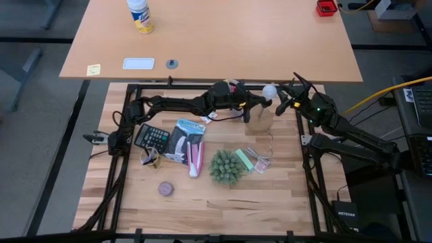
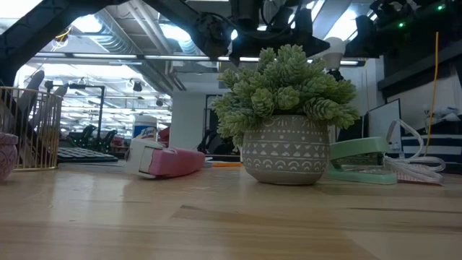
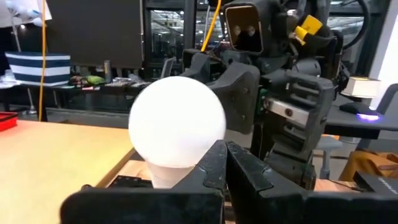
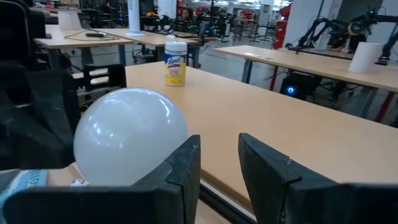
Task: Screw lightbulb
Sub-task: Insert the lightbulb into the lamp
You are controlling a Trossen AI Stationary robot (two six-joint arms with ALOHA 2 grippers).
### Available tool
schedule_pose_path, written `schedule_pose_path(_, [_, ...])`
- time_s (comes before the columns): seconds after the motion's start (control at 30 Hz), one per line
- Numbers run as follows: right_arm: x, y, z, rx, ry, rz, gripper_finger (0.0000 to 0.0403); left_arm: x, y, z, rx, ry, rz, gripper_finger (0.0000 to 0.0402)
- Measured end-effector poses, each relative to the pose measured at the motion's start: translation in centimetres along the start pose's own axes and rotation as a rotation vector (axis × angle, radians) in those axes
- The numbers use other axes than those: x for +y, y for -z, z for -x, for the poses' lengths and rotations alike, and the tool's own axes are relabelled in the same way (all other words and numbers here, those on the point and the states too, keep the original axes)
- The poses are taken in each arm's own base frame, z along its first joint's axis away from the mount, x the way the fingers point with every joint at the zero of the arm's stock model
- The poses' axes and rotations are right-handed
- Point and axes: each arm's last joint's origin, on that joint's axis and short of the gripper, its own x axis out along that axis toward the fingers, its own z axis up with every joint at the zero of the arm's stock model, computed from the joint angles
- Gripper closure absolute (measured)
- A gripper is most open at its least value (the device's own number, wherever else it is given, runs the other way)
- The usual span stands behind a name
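The lightbulb (image 3: 177, 121) is white and frosted. It stands upright, globe up, above a light wooden stand (image 1: 256, 120) at the table's far edge. Its base is hidden behind my fingers. My left gripper (image 3: 225, 155) reaches in level from the table's left, shut, with its tips at the bulb's lower side. My right gripper (image 4: 219, 158) faces it from the right, open, with nothing in the gap. In the right wrist view the lightbulb (image 4: 130, 137) sits beside the outer side of one finger. In the high view the lightbulb (image 1: 270, 90) shows between both grippers. My left gripper's shut fingertips (image 3: 214, 158) overlap the bulb's lower part (image 3: 186, 163) in the picture, coming level from the table's left; I cannot tell whether they touch it. My right gripper has one finger (image 4: 183, 165) right next to the globe (image 4: 155, 155); whether they touch cannot be told.
In the middle of the table lie a calculator (image 1: 152, 137), a wire basket (image 1: 150, 158), a printed packet (image 1: 185, 138), a pink object (image 1: 196, 160), a potted plant (image 1: 226, 167), a green tape holder (image 1: 244, 160) and a round puck (image 1: 165, 189). A desk with a bottle (image 1: 140, 15) stands beyond.
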Motion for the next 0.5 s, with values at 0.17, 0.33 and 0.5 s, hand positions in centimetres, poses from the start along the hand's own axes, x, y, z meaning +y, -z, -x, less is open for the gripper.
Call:
schedule_pose_path(0.17, [0.01,0.03,0.0,0.003,-0.002,-0.009,0.029,0.13,0.03,0.01,0.002,-0.015,-0.001,0.0401])
schedule_pose_path(0.33, [0.03,0.19,0.0,0.019,-0.011,-0.023,0.029,0.34,0.13,0.03,0.012,-0.06,0.002,0.0401])
schedule_pose_path(0.5, [0.08,0.52,0.04,0.054,-0.025,-0.035,0.029,0.36,0.24,0.03,0.023,-0.07,0.003,0.0401])
